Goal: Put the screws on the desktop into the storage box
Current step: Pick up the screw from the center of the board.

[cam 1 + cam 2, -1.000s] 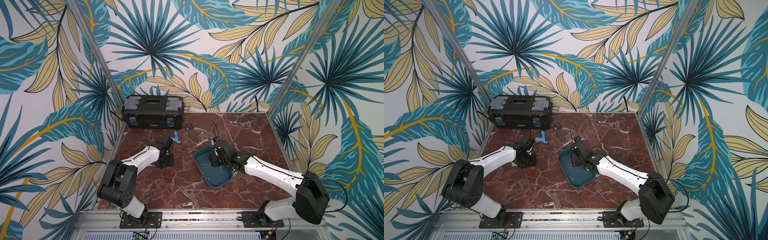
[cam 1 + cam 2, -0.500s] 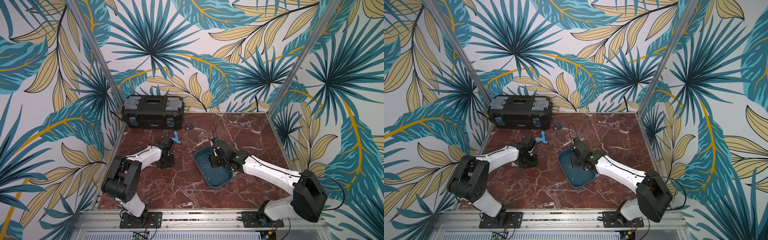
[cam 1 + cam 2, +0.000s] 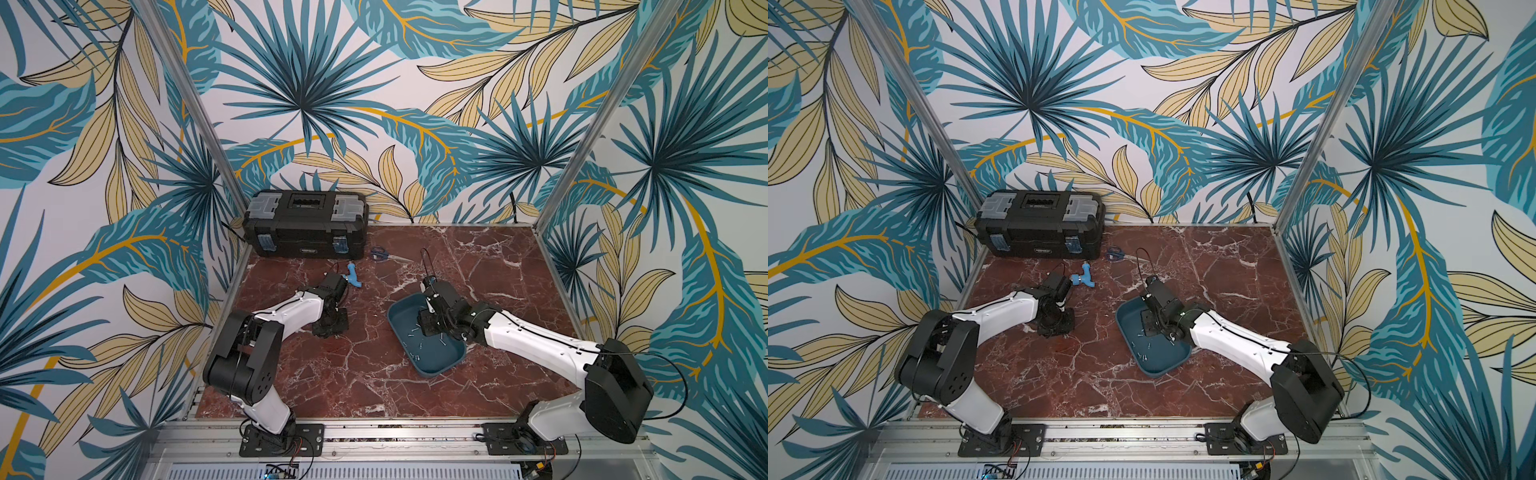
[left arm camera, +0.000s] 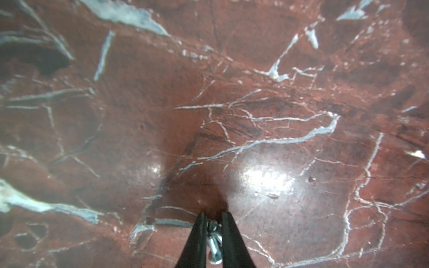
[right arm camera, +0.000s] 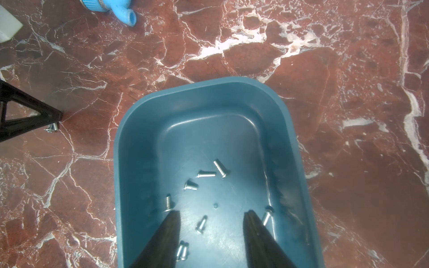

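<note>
Narrowed since before, left tool pinches two screws on the veined red-brown desk between leafy walls; right tool gapes wide over the tray.

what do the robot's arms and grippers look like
The left arm and right arm share white shells, bulky black joints, thin black looping cables and black bolted base plates. The left gripper and right gripper have black wedge-shaped fingers.

A robot test booth: leaf-print wall panels on aluminium posts enclose a marble-patterned desktop, black toolbox left of centre.
</note>
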Tool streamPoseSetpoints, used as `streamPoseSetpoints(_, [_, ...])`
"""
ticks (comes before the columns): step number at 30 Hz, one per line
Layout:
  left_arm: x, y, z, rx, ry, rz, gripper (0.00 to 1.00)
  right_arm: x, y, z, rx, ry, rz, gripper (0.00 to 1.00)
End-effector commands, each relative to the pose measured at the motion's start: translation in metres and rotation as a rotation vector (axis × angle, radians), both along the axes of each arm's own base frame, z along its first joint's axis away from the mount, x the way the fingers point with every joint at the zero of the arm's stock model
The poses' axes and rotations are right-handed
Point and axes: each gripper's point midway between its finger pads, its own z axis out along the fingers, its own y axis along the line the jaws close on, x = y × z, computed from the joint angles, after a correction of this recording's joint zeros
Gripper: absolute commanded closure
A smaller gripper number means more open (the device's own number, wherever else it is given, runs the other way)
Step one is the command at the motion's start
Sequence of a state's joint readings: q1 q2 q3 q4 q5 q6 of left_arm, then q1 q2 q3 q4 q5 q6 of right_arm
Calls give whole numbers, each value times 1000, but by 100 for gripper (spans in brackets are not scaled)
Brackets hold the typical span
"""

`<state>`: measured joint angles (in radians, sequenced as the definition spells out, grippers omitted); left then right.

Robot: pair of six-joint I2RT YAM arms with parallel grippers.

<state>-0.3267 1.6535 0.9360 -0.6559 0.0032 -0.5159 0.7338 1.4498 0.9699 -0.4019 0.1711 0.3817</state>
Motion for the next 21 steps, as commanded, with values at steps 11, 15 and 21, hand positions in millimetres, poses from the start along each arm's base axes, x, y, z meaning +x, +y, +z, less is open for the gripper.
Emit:
streamPoseSetpoints(11, [1, 3, -6, 30, 13, -17, 100, -4, -3, -7, -25, 33, -1, 52])
streamPoseSetpoints(15, [5, 2, 5, 21, -18, -16, 100, -4, -3, -9, -29, 34, -2, 52])
streamPoseSetpoints(21, [9, -3, 36, -24, -103, -11, 100, -3, -4, -7, -29, 27, -10, 53])
